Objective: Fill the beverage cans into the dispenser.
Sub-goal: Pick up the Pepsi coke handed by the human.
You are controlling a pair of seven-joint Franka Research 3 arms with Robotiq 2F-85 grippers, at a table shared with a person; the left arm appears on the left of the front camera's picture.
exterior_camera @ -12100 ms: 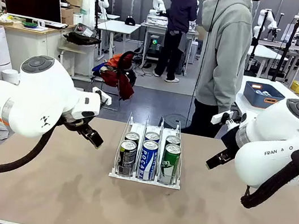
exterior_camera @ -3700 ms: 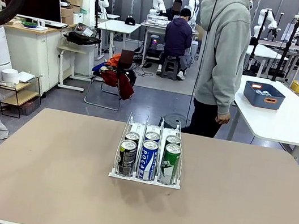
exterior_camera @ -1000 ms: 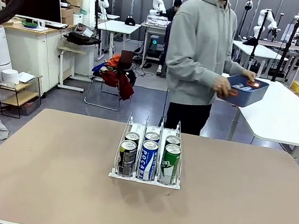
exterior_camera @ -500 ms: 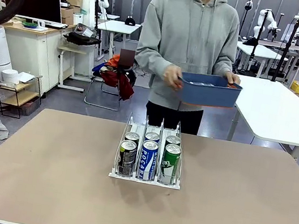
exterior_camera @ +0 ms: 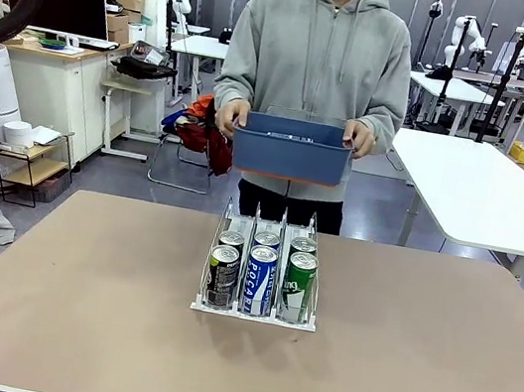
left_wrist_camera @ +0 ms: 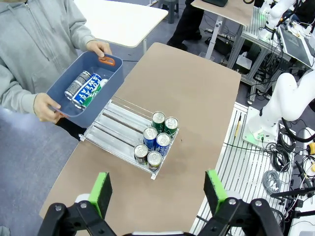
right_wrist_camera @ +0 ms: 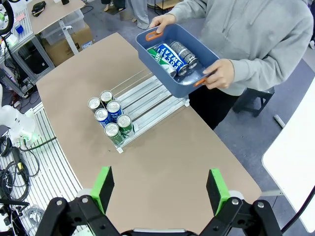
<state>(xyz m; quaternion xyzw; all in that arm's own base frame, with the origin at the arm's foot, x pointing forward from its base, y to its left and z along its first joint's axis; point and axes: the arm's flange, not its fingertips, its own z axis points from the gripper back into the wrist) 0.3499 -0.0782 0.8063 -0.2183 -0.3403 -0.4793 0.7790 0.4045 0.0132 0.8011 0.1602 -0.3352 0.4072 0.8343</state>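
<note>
dispenser — six cans, two per lane; blue bin in person's hands — Pocari Sweat can, dark can; left gripper, right gripper spread, empty

Cans run black, blue-and-white, green, tops silver; rack is white and clear; bin blue, handles orange; hoodie plain grey; table tan.

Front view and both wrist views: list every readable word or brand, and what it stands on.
"POCARI": blue-and-white aluminium can, middle lane of the clear wire-framed dispenser.
"SWEAT": blue-and-white can lying in the blue plastic bin.
Black can and green can: print too small to read.
</note>
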